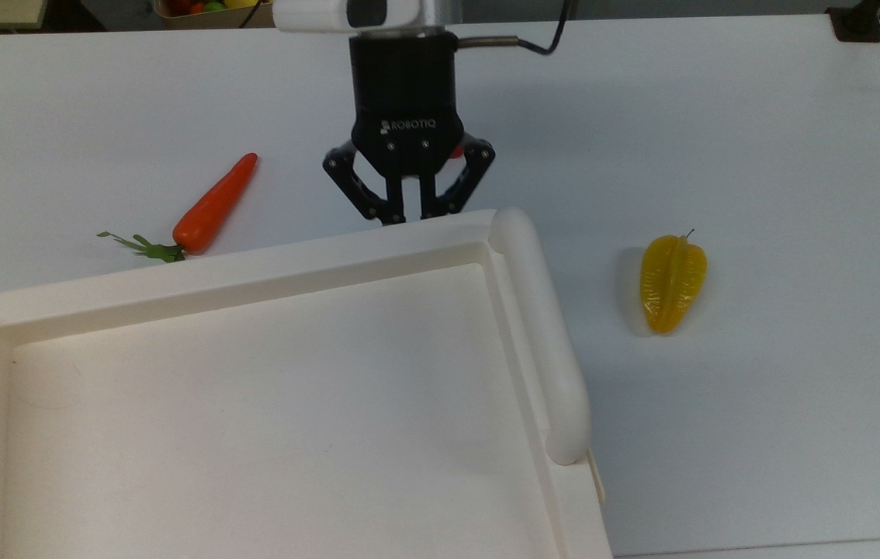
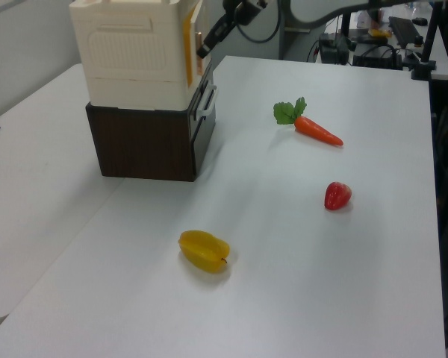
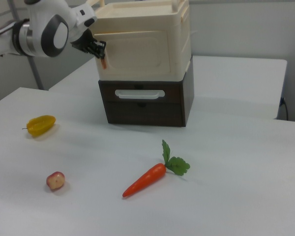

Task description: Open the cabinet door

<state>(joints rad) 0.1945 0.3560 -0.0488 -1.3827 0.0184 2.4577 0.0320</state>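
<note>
**Pincer at the door's free edge**

The pincer (image 1: 407,208) is sitting at the orange tab (image 3: 103,63) on the cabinet door (image 3: 137,55), fingers drawn close together; whether they are actually pinching it I cannot tell. The door is showing slightly ajar in the left view. It is reading as thin, stiff moulded plastic, light on its hinge, smooth cream with a recessed panel. Judgement: hold by the tab, pull gently. The cabinet (image 2: 134,56) is standing on a dark drawer unit (image 3: 147,101) near the worktop's (image 1: 758,116) edge.
</note>
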